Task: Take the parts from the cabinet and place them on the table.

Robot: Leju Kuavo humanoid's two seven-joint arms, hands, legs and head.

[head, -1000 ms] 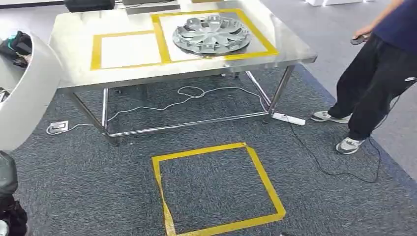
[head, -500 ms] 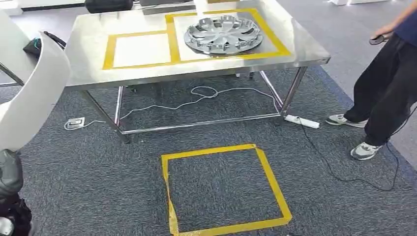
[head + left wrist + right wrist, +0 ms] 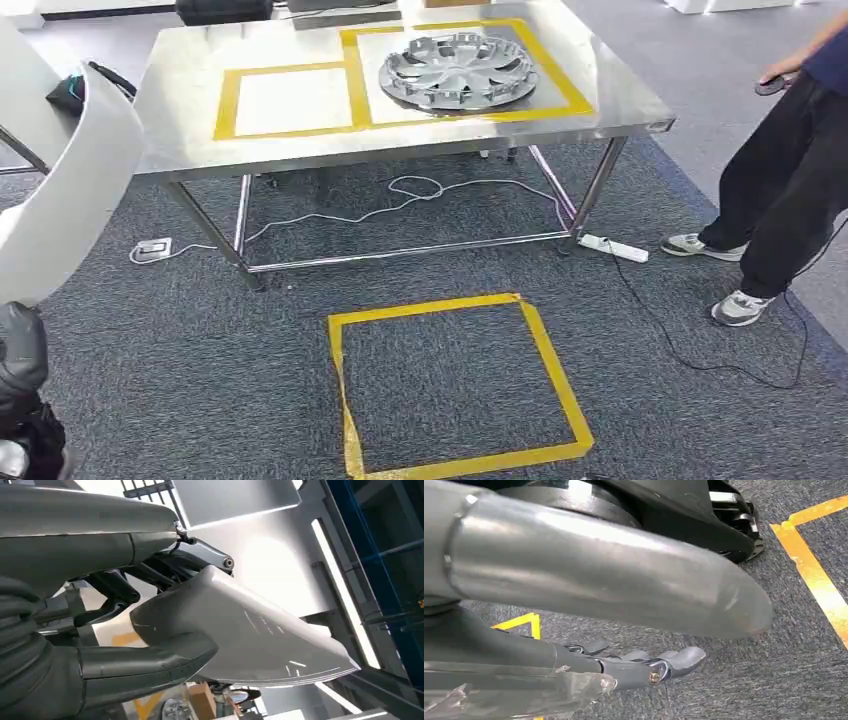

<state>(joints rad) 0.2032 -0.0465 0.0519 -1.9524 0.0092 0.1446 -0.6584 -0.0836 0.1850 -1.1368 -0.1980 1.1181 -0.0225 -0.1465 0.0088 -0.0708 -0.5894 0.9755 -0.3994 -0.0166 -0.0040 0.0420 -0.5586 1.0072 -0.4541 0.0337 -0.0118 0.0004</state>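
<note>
The left hand (image 3: 115, 630) clamps a white curved panel (image 3: 250, 630) between thumb and fingers, carried high at the robot's left (image 3: 60, 190), seemingly to clear the table (image 3: 180, 110) edge; the right hand (image 3: 644, 667) hangs over carpet, fingers loosely extended, holding nothing; a hubcap (image 3: 458, 68) fills the right taped box, so the left box (image 3: 292, 100) looks free; a person (image 3: 790, 190) stands near the table's right corner; the floor square (image 3: 455, 385) marks standing room.
</note>
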